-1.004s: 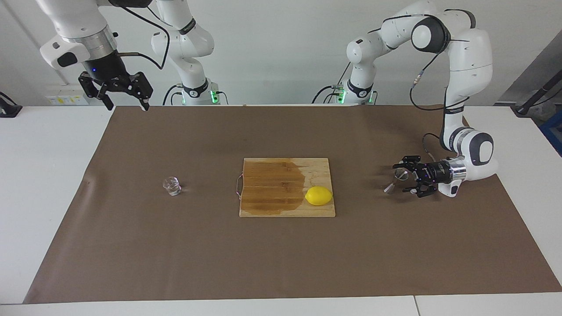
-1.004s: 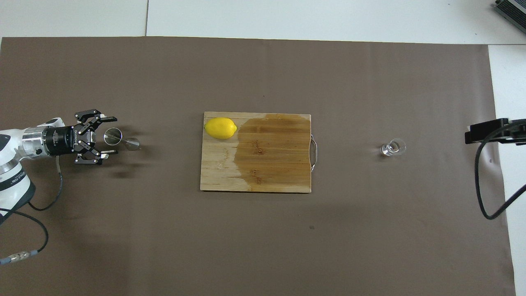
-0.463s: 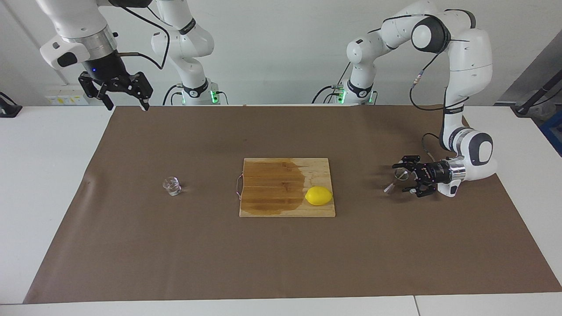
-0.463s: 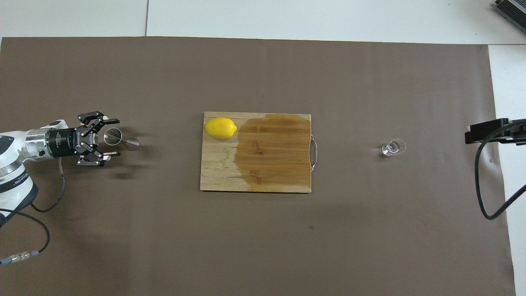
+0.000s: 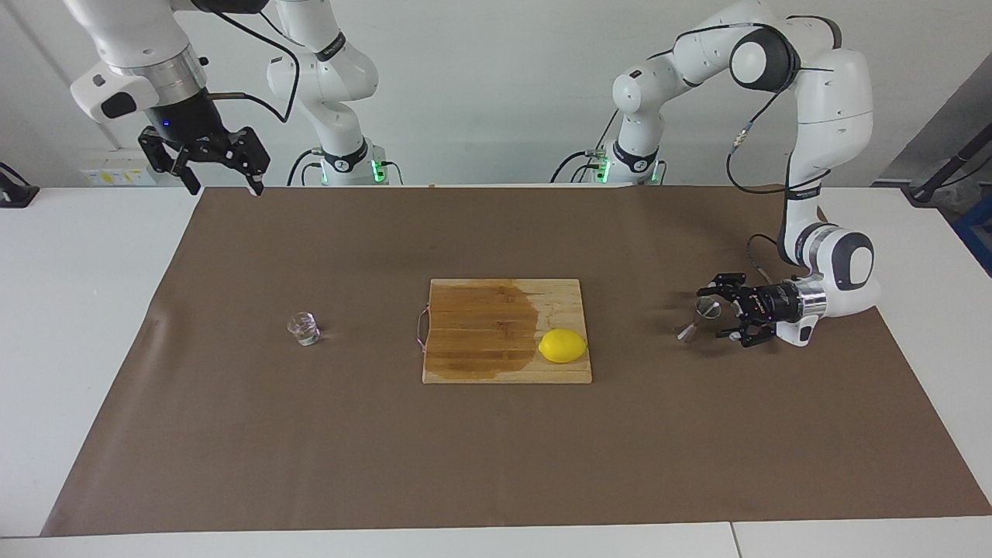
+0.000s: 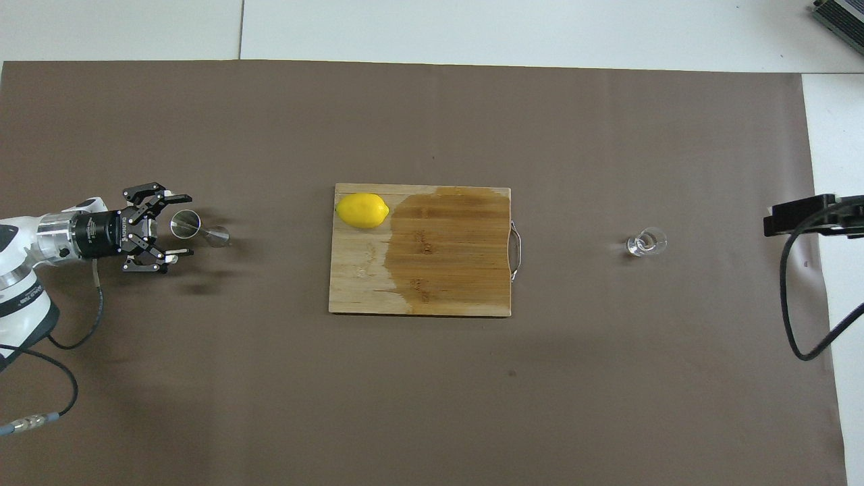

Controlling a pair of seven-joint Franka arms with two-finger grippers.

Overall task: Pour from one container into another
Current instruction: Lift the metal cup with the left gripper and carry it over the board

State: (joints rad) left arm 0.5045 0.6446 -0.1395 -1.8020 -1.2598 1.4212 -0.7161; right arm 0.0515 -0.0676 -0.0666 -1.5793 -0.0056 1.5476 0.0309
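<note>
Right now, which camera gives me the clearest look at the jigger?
The overhead view: the jigger shows its round mouth and narrow waist between the open left gripper's fingers. In the facing view the jigger looks small against the left gripper.

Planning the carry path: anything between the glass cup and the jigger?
Yes. The cutting board with the lemon lies on the table between the glass cup and the jigger. The open left gripper flanks the jigger; the right gripper waits high.

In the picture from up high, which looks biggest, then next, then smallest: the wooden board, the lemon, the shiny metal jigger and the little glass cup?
1. Wooden board: biggest by far.
2. Lemon.
3. Metal jigger: it looks clearly longer than the glass cup.
4. Glass cup: smallest.
</note>
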